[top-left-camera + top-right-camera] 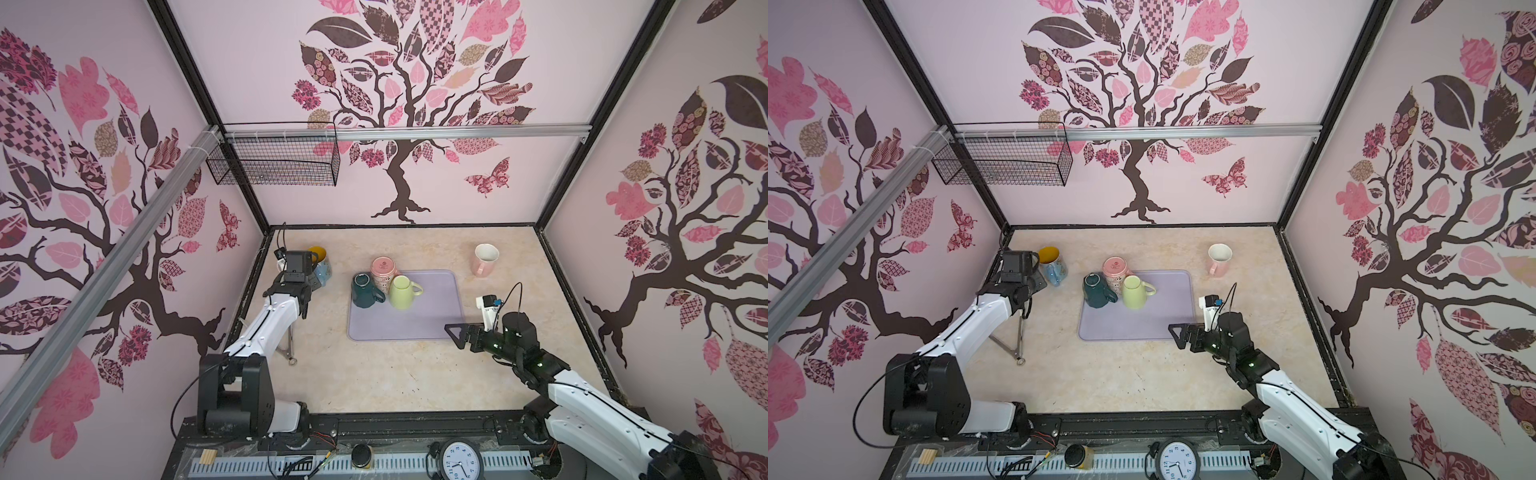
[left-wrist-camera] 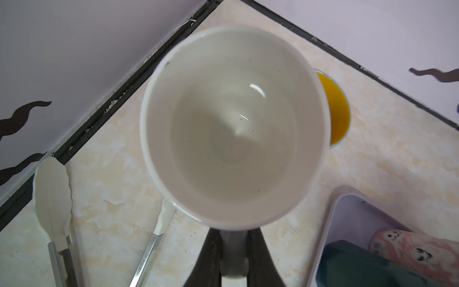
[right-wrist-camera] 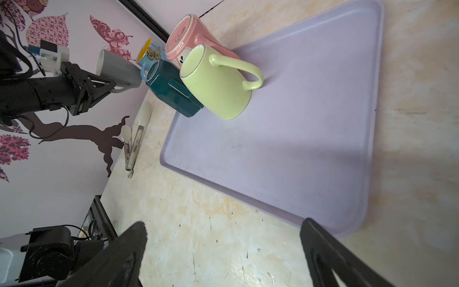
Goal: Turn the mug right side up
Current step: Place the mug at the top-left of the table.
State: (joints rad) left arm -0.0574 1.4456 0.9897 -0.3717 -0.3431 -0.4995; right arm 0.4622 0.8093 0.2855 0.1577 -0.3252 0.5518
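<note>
Grey mug (image 2: 233, 129): is hanging mouth-up over the far-left corner of the surface (image 2: 119, 161), beside the blue mug (image 2: 335, 109). The turn is looking nearly done; setting down and release are remaining. Left tool (image 2: 233, 251) is clamping its handle, wrist pointing downward. Right tool (image 3: 223, 225) is hovering, jaws wide apart, at the near corner of the tray (image 3: 298, 149).
</note>
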